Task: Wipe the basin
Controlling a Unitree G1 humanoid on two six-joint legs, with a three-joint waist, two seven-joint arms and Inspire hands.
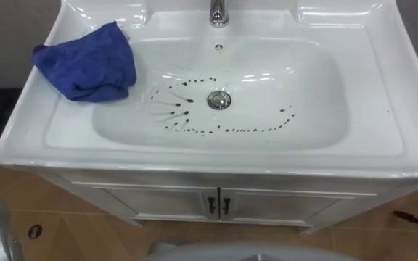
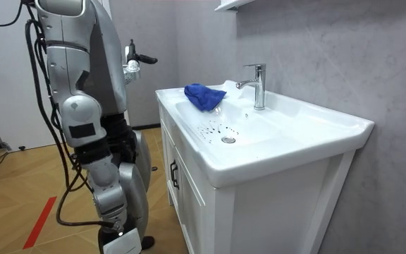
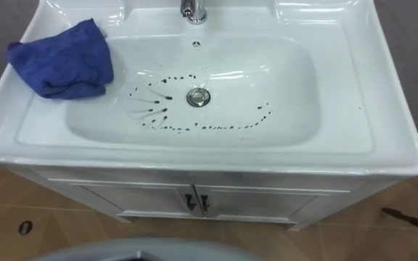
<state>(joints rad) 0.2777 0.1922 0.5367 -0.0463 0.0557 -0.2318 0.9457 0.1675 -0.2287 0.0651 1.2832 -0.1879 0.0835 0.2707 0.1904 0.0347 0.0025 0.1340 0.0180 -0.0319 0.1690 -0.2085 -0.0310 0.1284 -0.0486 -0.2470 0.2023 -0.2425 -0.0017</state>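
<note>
The white basin [image 1: 303,101] lies straight below me, set in a white countertop. Dark specks and streaks [image 1: 187,116] ring the chrome drain [image 1: 219,99], from its left round the front to the right. A crumpled blue cloth [image 1: 87,63] lies on the counter at the basin's back left corner, partly over the rim. In the room view I stand upright facing the basin's front, with the cloth [image 2: 204,96] on the far side of the counter. My left hand [image 2: 135,63] is raised at chest height, well short of the counter and touching nothing.
A chrome tap [image 1: 218,13] stands at the back centre. Beneath the counter are two white cabinet doors with dark handles [image 1: 218,206]. The floor is wooden, and a grey wall rises behind the basin.
</note>
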